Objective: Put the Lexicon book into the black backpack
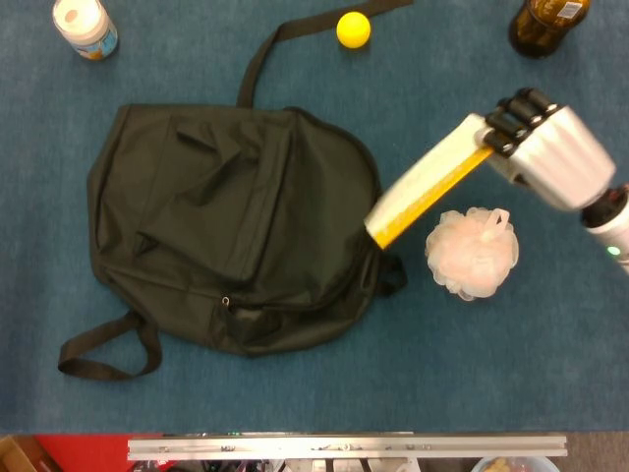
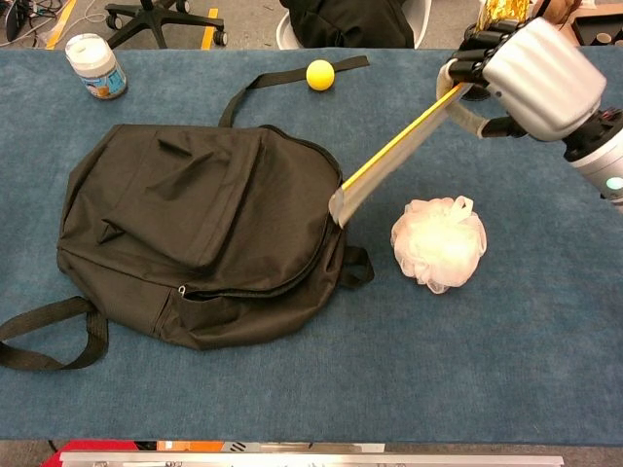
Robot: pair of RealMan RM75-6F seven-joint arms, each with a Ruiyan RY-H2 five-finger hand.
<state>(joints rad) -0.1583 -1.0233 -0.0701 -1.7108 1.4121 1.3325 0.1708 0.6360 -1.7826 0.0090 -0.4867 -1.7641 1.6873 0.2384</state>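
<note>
The black backpack (image 1: 226, 226) (image 2: 195, 229) lies flat on the blue table, left of centre. My right hand (image 1: 552, 157) (image 2: 531, 66) grips the Lexicon book (image 1: 425, 189) (image 2: 394, 158) by its upper end. The book is lifted off the table and tilted steeply, so I see it nearly edge-on with its yellow spine showing. Its lower end hangs at the backpack's right edge. My left hand is not in either view.
A white mesh bath sponge (image 1: 472, 253) (image 2: 438, 241) lies right of the backpack. A yellow ball (image 1: 354, 29) (image 2: 319, 74), a white jar (image 1: 85, 27) (image 2: 95, 65) and a dark cup holding a gold packet stand along the far side.
</note>
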